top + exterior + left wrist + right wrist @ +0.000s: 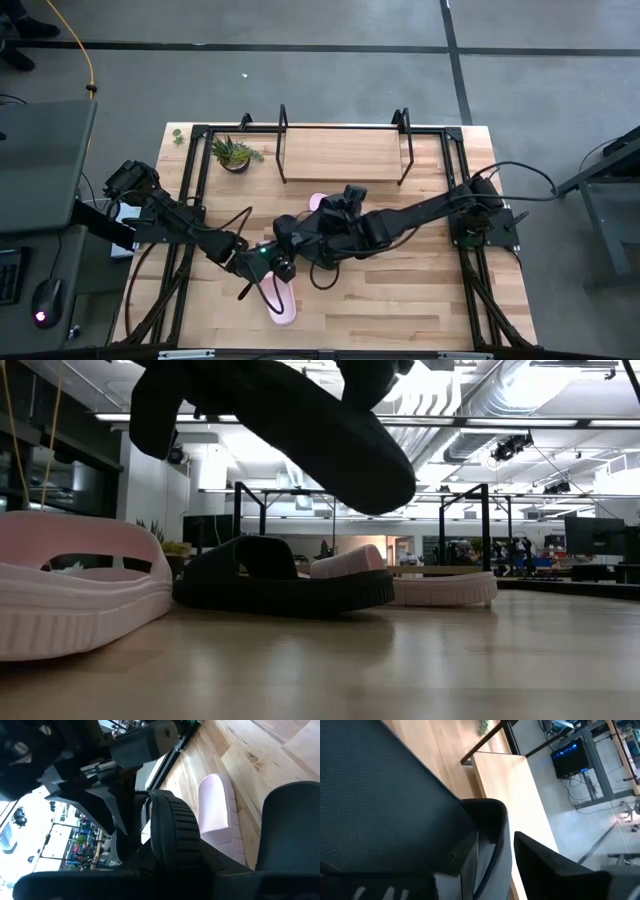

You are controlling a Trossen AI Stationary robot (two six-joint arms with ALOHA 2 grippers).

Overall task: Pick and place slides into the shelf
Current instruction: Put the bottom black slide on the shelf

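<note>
One black slide hangs tilted above the table, between my left gripper and my right gripper, only the left one shut on it, at the table's middle. Its ribbed sole edge fills the left wrist view, and its matte surface fills the right wrist view. A second black slide lies sole down on the table. A pink slide lies behind it, half under my right arm. Another pink slide lies near the front edge. The shelf stands at the far edge. My left gripper has the black slide by its ribbed sole edge. The fingers are lost in the dark at the bottom of the wrist view. The slide is lifted clear of the table and tilted. My right gripper meets the same slide from the table's right, slanting down. The slide's dark surface lies against one finger. Which part the fingers will close on cannot be told, because the slide itself hides it.
A small potted plant stands left of the shelf. Black frame rails run along the table's left, right and far sides. Bare wood lies to the right of the near pink slide.
</note>
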